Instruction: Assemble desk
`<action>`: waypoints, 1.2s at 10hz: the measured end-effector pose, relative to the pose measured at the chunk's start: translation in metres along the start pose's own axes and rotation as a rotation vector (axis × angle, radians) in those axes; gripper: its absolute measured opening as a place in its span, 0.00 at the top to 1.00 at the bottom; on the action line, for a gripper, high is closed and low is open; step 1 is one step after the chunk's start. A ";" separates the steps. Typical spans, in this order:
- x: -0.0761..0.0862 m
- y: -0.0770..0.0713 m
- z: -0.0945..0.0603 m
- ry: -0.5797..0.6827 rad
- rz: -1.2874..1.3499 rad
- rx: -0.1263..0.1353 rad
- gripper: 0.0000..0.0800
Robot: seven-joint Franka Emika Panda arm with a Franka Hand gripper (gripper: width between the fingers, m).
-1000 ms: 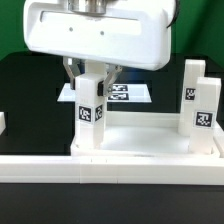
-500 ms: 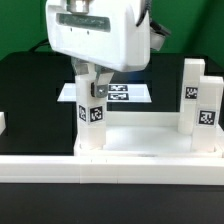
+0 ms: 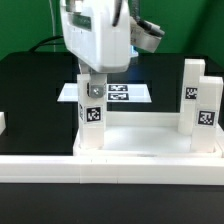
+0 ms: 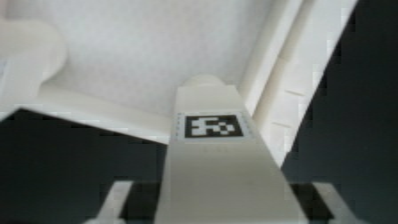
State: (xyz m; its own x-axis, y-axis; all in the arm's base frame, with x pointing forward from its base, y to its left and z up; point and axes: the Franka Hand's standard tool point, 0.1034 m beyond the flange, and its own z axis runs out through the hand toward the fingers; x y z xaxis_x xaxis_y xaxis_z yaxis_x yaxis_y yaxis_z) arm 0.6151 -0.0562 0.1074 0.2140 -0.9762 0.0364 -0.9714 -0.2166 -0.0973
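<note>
A small white piece [image 3: 2, 122] is cut off at the exterior view's left edge. The gripper [image 3: 93, 88] is clamped on an upright leg [image 3: 92, 118] standing in the desk top's [image 3: 140, 140] corner; its tag carries no readable writing. Behind lies the marker board [image 3: 125, 93]. Two more legs [image 3: 198, 100] stand at the right.

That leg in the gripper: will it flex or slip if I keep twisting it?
The leg looks like stiff square plastic, so flex seems unlikely. Its flat faces give the gripper decent purchase, though the smooth white surface might slip. Standing upright in the desk top, it probably won't tip.
</note>
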 end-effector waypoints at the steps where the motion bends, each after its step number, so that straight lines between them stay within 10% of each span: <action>1: 0.000 0.000 0.000 0.002 -0.049 -0.001 0.64; 2: 0.000 0.000 0.000 0.001 -0.117 -0.001 0.40; 5: -0.001 -0.001 0.000 0.002 -0.318 -0.001 0.21; 12: -0.001 0.000 0.000 0.030 -0.941 -0.043 0.19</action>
State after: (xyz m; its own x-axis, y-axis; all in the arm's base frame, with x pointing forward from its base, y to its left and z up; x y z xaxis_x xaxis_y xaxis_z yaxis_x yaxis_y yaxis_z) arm 0.6150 -0.0555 0.1071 0.9106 -0.3991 0.1074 -0.4035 -0.9147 0.0222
